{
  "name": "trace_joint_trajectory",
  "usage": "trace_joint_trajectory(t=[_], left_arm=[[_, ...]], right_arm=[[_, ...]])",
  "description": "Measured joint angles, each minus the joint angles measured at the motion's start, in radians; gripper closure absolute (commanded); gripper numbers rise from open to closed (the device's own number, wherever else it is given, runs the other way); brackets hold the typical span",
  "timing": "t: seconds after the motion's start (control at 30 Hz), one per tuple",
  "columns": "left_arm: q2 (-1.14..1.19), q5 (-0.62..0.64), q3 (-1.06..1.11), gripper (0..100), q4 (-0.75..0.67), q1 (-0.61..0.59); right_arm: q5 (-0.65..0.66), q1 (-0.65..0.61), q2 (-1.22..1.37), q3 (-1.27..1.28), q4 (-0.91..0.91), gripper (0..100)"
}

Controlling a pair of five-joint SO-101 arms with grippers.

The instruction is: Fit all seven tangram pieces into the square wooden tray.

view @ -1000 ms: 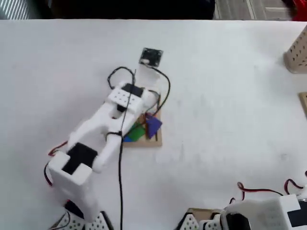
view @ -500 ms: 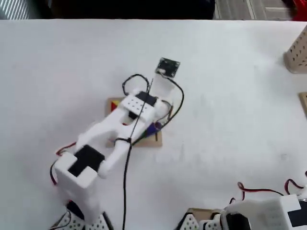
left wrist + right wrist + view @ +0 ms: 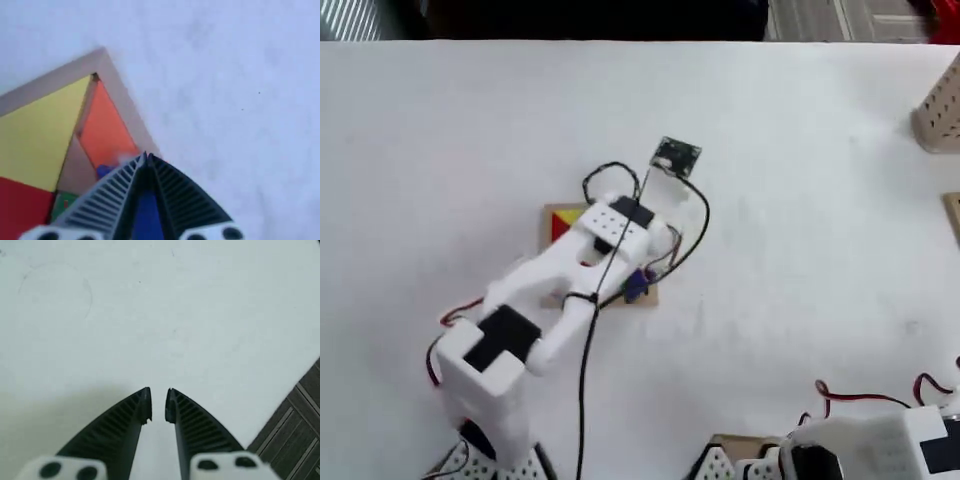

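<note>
The left gripper (image 3: 147, 157) is hanging over one corner of the square wooden tray (image 3: 119, 95), fingers pinched tight on the blue piece (image 3: 147, 212), close over the orange triangle (image 3: 105, 130). The tray is sitting near the middle of the worktop (image 3: 800, 200), with the yellow triangle (image 3: 40, 130), red piece (image 3: 20, 205) and green piece (image 3: 62, 202) lying flat inside. I'd say the trick is turning the blue piece until its edges are matching the bare wood beside the orange triangle, lowering it level, then letting go. The right gripper (image 3: 158, 405) is idling by the worktop's near edge, fingers narrowly apart, holding nothing.
</note>
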Motion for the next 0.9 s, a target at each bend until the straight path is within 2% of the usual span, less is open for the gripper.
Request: trace_joint_trajectory(t=[0.23, 0.37, 0.53, 0.9], left_arm=[[-0.063, 0.026, 0.097, 98, 0.006, 0.000], [-0.155, 0.029, 0.170, 98, -0.049, 0.000], [-0.178, 0.029, 0.163, 97, -0.081, -0.006], [-0.184, 0.032, 0.097, 98, -0.083, -0.121]], right_arm=[[0.000, 0.000, 0.000, 0.000, 0.000, 93.6], [0.000, 0.000, 0.000, 0.000, 0.000, 93.6], [0.000, 0.000, 0.000, 0.000, 0.000, 93.6], [0.000, 0.000, 0.000, 0.000, 0.000, 93.6]])
